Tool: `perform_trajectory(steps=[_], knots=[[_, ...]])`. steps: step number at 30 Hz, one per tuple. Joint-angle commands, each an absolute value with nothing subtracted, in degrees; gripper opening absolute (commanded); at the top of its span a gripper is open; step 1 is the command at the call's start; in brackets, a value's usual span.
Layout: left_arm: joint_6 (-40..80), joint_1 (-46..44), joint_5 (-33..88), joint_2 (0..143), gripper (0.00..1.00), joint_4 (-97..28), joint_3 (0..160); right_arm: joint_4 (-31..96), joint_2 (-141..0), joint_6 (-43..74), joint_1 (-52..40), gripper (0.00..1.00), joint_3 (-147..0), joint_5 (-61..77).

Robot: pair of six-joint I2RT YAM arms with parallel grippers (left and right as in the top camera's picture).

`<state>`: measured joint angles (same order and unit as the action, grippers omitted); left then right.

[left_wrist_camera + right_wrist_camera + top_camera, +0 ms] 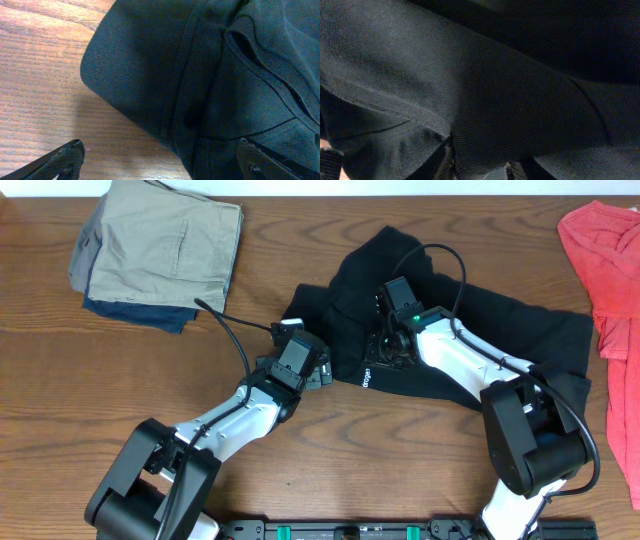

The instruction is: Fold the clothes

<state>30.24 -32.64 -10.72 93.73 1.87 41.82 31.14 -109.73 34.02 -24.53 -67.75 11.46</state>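
Right hand (479, 169) pinches a fold of the black T-shirt (500, 330), crumpled mid-scene on the desk (380, 470); left hand (160, 162) gapes wide, empty (beside its left edge). Risk: soft fabric slips free.

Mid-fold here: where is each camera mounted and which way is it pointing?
Overhead: above the table, looking straight down; left hand and right hand at the black T-shirt.
Left wrist: behind the left hand, facing the shirt's edge; fingertips wide apart.
Right wrist: close against black fabric; fingertips barely visible.
Shared: all show the T-shirt.
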Motion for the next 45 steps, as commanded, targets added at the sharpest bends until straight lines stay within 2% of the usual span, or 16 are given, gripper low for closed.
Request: perform_trajectory(steps=[1,13,30,33,40,42,45], knots=[[30.94,-32.42,-11.68,92.66,0.98,1.76,42.24,30.87,-109.91,34.30,-25.21,0.23,-67.59,10.28],[30.94,-32.42,-11.66,92.66,0.98,1.72,42.24,28.14,-109.91,36.42,-21.96,0.04,-67.61,7.29],[30.96,-32.42,-11.66,92.66,0.98,1.74,42.24,17.34,-109.91,36.38,-19.35,0.09,-67.61,4.47],[30.96,-32.42,-11.66,92.66,0.98,1.74,42.24,17.21,-109.91,36.36,-19.35,0.18,-67.61,2.09],[30.96,-32.42,-11.66,92.66,0.98,1.76,42.24,17.02,-109.91,33.91,-19.35,0.71,-67.61,-3.44],[30.96,-32.42,-11.66,92.66,0.98,1.76,42.24,17.10,-109.91,32.67,-19.35,0.80,-67.61,-3.11],[30.96,-32.42,-11.66,92.66,0.98,1.76,42.24,18.26,-109.69,31.62,-19.35,0.86,-68.29,-1.23]])
